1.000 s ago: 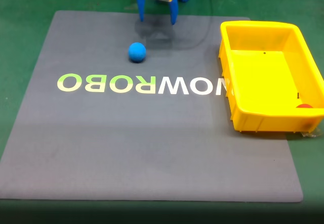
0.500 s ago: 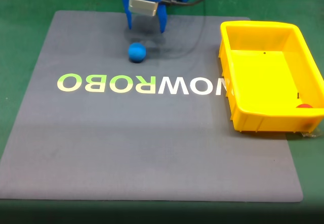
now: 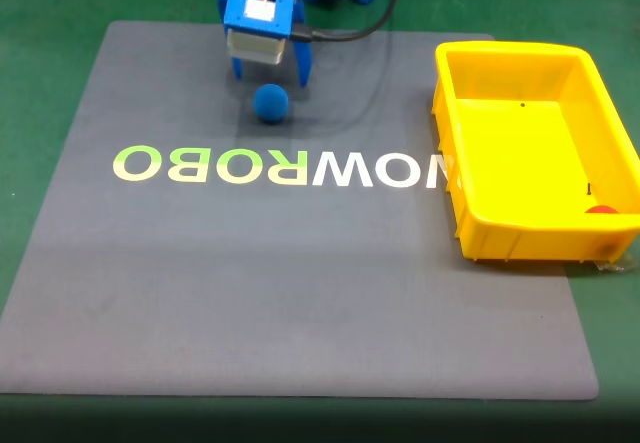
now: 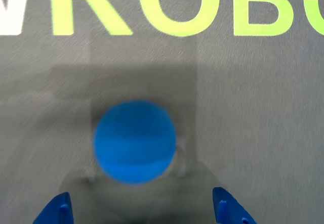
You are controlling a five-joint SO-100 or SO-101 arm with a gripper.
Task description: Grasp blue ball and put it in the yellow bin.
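The blue ball [image 3: 271, 103] rests on the grey mat, just above the printed lettering; in the wrist view the blue ball [image 4: 135, 141] looks large and slightly blurred at the centre. My blue gripper [image 3: 268, 75] hovers just behind the ball in the fixed view, open, with one finger on either side. In the wrist view my gripper [image 4: 142, 211] shows two blue fingertips [image 4: 55, 213] at the bottom edge, spread wider than the ball, which lies just ahead of them. The yellow bin [image 3: 520, 233] stands at the mat's right edge.
A small red-orange object [image 3: 600, 209] lies in the bin's near right corner. The grey mat [image 3: 300, 293] with ROBO lettering covers a green table. A black cable [image 3: 350, 31] runs from the arm at the top.
The gripper has moved left and toward the ball, dropping lower over the mat, until its fingers straddle the spot just behind the ball. The ball has stayed put.
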